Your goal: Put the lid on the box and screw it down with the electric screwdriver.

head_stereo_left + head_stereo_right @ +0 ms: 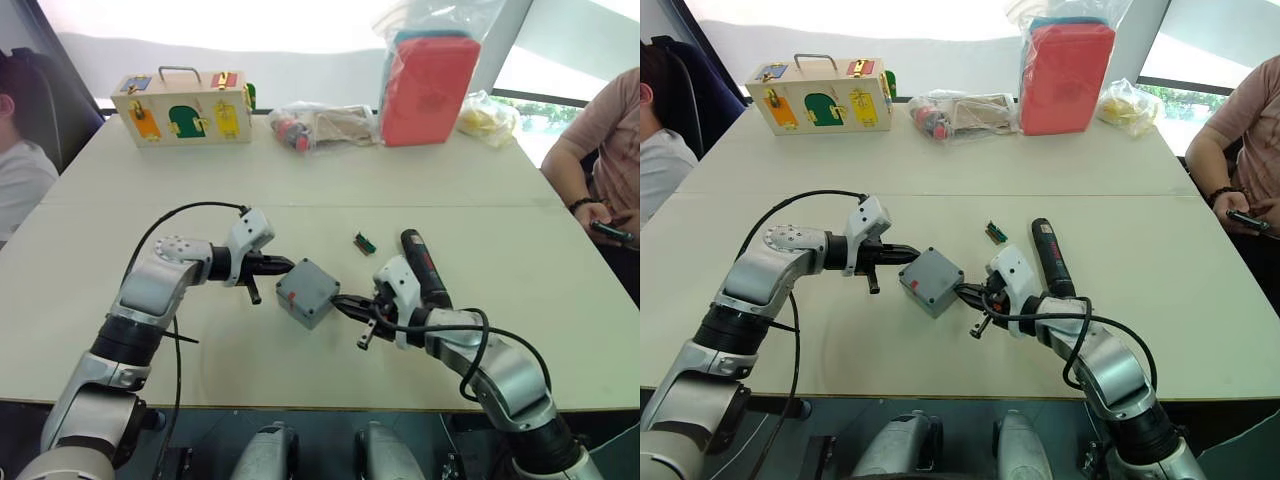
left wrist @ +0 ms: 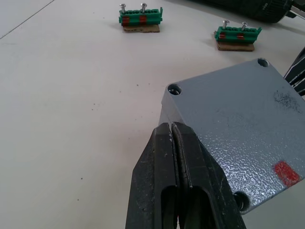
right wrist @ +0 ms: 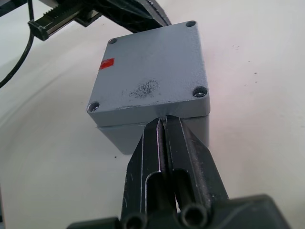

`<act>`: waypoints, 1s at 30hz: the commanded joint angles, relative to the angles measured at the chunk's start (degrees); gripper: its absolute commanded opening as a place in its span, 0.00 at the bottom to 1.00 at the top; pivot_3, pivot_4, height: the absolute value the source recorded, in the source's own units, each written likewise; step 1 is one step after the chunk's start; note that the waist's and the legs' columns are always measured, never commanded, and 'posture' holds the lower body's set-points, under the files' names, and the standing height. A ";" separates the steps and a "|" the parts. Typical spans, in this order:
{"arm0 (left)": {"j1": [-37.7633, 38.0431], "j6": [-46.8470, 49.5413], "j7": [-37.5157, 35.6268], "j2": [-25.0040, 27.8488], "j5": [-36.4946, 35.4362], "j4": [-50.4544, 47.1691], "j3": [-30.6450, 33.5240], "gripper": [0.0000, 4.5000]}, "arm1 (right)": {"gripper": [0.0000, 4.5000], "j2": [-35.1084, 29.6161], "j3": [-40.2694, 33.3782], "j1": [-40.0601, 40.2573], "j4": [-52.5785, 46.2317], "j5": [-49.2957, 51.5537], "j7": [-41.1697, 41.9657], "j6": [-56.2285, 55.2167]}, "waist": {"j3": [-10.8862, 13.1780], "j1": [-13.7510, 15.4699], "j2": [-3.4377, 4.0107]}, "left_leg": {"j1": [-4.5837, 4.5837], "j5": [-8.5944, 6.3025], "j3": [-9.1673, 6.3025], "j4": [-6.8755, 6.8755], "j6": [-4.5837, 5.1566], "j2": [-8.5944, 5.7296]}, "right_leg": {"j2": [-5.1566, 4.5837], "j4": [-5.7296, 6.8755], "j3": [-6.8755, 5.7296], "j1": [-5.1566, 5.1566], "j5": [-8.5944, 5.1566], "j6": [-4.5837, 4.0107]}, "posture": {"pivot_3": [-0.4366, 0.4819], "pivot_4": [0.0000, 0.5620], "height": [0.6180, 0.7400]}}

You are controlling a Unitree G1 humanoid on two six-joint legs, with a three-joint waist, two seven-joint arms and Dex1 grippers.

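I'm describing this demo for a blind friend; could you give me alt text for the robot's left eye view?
Two robot arms meet at a small grey box with its lid on, the left gripper and right gripper pressing shut fingertips against opposite sides. A dark electric screwdriver lies on the white table beside the right arm; a wooden latch box and bagged items sit at the far edge.

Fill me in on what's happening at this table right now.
A humanoid robot is working on a small grey box in the middle of the table. The lid already sits on the box, with its corner holes showing. The left gripper and the right gripper press against opposite sides of it, both with fingers shut. The electric screwdriver lies untouched on the table beside the right arm. Two green screw holders lie just beyond the box. People sit at both sides of the table.
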 commanded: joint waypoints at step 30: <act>-2.45 -5.02 -2.11 0.00 2.11 3.47 -1.15 0.00 | 0.01 0.42 -0.23 -0.35 -2.58 1.00 0.12 -1.08 | 0.00 0.02 0.00 | 0.00 0.00 0.00 0.00 0.00 0.00 | 0.00 0.00 -0.02 0.00 0.00 0.00 | 0.48 0.27 0.98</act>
